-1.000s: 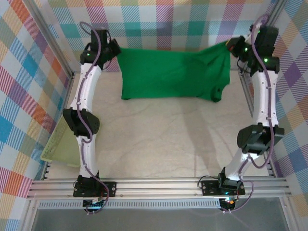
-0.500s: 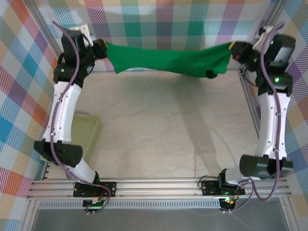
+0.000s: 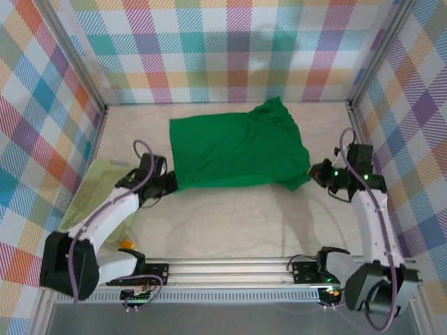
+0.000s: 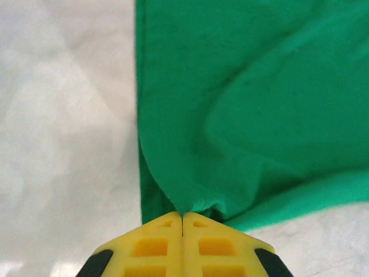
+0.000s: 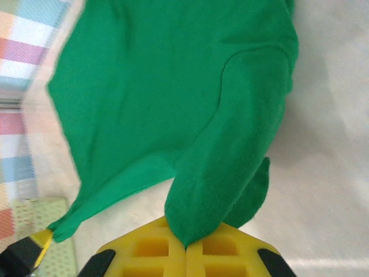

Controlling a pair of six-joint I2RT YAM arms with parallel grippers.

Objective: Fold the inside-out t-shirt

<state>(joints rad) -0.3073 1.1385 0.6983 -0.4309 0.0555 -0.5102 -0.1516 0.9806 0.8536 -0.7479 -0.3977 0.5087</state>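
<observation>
The bright green inside-out t-shirt [image 3: 237,150] lies spread on the table's far half, its near edge stretched between both arms. My left gripper [image 3: 170,183] is shut on the shirt's near left corner; in the left wrist view the cloth [image 4: 242,115] runs into the closed yellow fingertips [image 4: 155,245]. My right gripper [image 3: 316,172] is shut on the near right corner, where a fold of green cloth [image 5: 230,173] is pinched between the yellow fingertips [image 5: 225,248]. Both grippers are above the table surface, the right one higher.
A pale yellow-green mesh basket [image 3: 94,192] sits at the left edge under the left arm. Checked walls [image 3: 230,49] and metal frame posts close in the table. Bare table [image 3: 237,223] lies between the shirt and the front rail [image 3: 230,269].
Both grippers have swung from high at the back down towards the front, pulling the shirt with them. The shirt went from hanging stretched in the air to lying on the table.
</observation>
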